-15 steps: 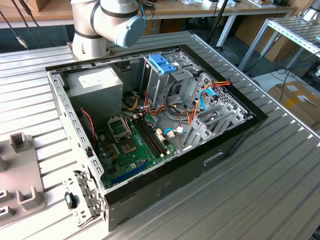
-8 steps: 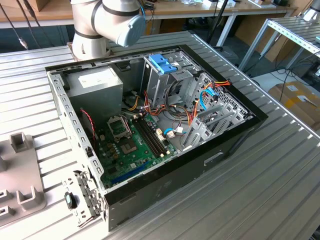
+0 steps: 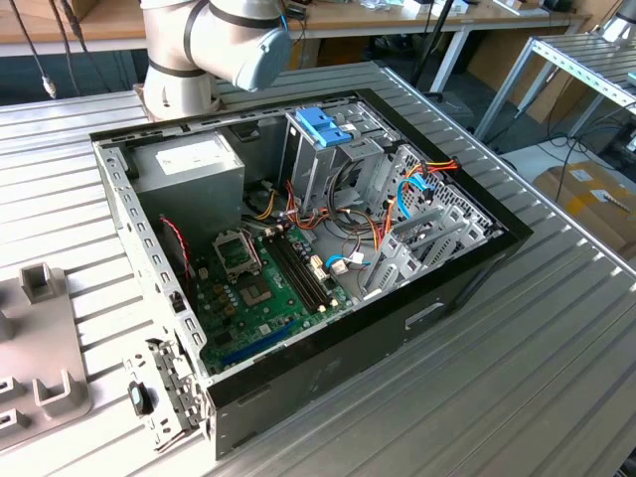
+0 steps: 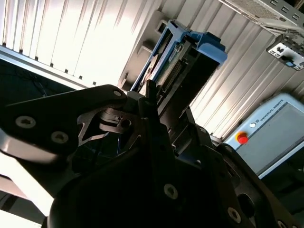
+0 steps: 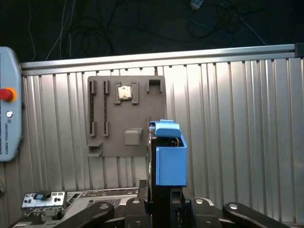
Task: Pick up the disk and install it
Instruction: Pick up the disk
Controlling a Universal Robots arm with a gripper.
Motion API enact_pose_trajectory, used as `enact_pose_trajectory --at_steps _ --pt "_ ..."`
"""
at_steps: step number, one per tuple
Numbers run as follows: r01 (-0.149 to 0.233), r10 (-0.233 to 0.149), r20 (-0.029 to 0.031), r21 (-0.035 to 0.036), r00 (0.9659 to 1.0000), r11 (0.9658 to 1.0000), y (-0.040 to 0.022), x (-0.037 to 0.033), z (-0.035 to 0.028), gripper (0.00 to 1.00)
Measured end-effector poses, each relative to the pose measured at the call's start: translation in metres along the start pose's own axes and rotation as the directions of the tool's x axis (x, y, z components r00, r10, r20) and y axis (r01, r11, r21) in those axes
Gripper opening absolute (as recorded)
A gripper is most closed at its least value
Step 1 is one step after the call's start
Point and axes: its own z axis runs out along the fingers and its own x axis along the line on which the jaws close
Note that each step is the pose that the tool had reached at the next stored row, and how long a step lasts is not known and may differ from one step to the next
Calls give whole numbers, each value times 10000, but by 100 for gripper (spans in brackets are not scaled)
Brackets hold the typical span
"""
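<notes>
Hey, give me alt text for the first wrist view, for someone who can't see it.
The gripper holds the blue-framed disk edge-on, rising upright out of its grip. Beyond lies a ribbed metal table bearing a grey slotted fixture plate, with a grey pendant with a red button off to one side.

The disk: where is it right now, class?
In both wrist views the disk sits clamped in the gripper, with the ribbed table and grey fixture plate behind it.

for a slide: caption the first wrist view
Gripper shut on the disk in its blue carrier, ribbed table and grey fixture plate behind
</notes>
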Motion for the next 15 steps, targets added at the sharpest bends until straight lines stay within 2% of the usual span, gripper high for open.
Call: enact_pose_trajectory --at_steps 2,4,11,13,15 --pt "1 -1 0 0 10000 10000 -107 -12 8 35" --pt "1 -1 -1 -1 10000 10000 -250 -28 19 35" --pt "1 -1 0 -1 10000 10000 -598 -66 45 35" --pt "-1 1 0 0 10000 10000 -739 -82 55 35" --pt "1 -1 -1 -1 10000 10000 -834 -92 61 35"
